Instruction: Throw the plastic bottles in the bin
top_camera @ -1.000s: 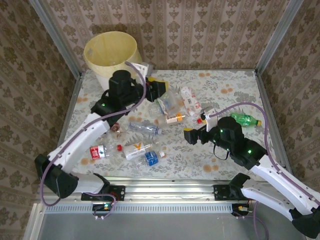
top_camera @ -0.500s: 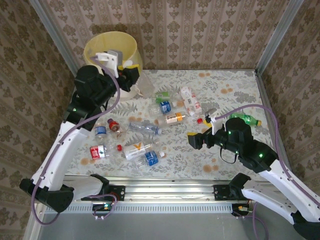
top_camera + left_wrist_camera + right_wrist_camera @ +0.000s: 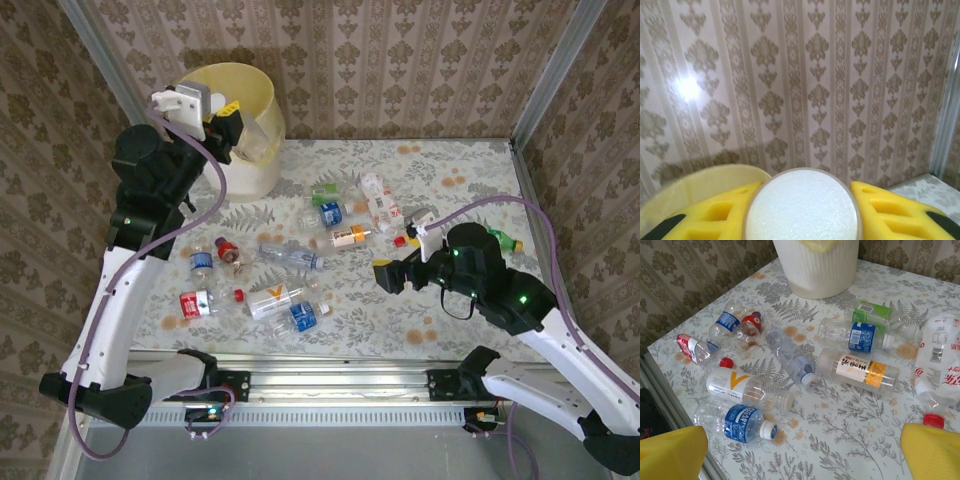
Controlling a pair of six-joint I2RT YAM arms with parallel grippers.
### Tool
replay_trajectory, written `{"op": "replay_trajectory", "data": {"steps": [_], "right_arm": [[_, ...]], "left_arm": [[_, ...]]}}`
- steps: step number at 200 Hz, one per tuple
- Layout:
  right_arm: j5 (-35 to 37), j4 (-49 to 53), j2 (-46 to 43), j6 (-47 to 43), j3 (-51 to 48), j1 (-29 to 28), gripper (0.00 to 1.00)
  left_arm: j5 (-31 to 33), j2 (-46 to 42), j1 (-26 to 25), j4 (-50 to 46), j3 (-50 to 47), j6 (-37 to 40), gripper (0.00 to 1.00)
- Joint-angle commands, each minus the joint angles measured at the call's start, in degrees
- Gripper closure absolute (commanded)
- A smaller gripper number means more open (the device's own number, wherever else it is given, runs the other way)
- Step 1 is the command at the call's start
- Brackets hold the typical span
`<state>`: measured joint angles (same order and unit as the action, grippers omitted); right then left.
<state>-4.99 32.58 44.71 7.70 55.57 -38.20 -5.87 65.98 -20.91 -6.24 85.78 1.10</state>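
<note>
bin (image 3: 255, 180): pale-yellow lined bucket in the far-left corner of the table, by the wall.
left gripper (image 3: 235, 128): part-closed on a clear bottle (image 3: 802, 202), base facing the wrist camera, held high at the bin's right rim.
risk, drop: doesn't look centred over the mouth; let go here and the bottle likely clips the rim and falls outside.
right gripper (image 3: 805, 450): jaws wide, empty, hovering over the loose bottles (image 3: 290, 255) mid-table.
risk, pick: bottles are round and light, some touching; coming down on the orange-label bottle (image 3: 860, 371) could roll its neighbours away.

Top overhead; right wrist shares bottles (image 3: 275, 298) (image 3: 735, 384); left faces wall (image 3: 815, 75).
</note>
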Motion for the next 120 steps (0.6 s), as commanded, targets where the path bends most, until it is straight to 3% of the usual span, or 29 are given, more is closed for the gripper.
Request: {"op": "replay_trajectory", "data": {"steps": [1,87,120], "right_arm": [[-0.6,1.2,1.2,-1.4,2.7,-0.5,0.0],[-0.3,0.3,-3.0,0.6,1.3,-0.4,0.0],[-0.1,0.4,-2.8,0.2,1.5,-0.4,0.0]], "left_arm": [[1.6,-1.0,0.5,9.2,-0.9,5.5,0.94],[-0.3,-1.5,0.9,16.8,-5.3,6.3,0.95],[0.1,-3.8,0.9,27.4,-9.6,9.1,0.96]]}}
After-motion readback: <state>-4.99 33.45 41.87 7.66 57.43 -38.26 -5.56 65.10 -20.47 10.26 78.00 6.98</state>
